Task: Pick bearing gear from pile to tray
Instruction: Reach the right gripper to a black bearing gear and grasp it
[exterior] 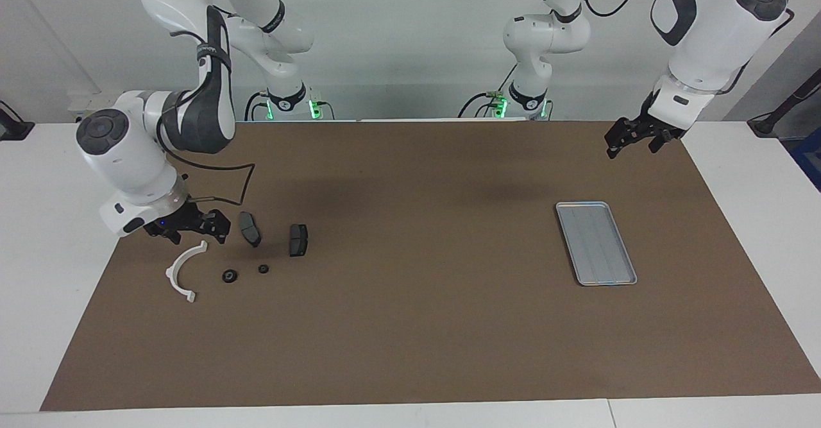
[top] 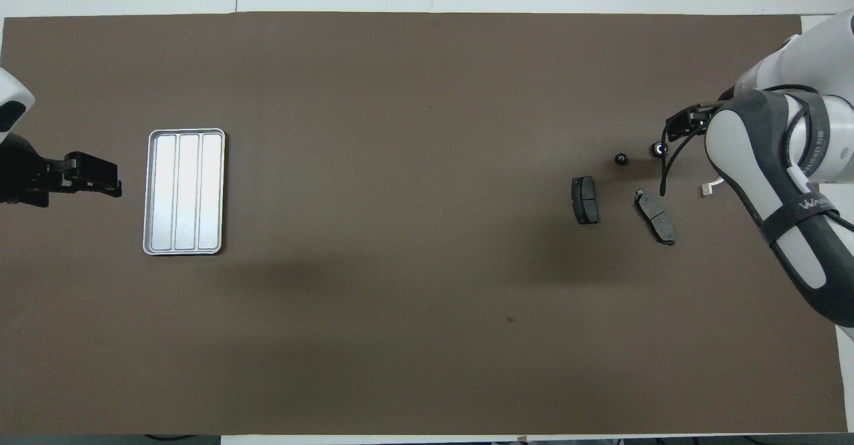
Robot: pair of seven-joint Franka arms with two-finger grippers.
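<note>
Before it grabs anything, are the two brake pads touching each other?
Apart. The facing view shows bare brown mat between one brake pad and the other brake pad; the overhead view shows the same gap.

A broad brown rectangular mat (exterior: 410, 325) covers most of a white table (exterior: 38, 274), whose bare top shows at both ends and along the near edge. A plain pale grey wall (exterior: 410, 36) rises past the table's far edge. Soft, even light leaves faint shadows on the mat.
</note>
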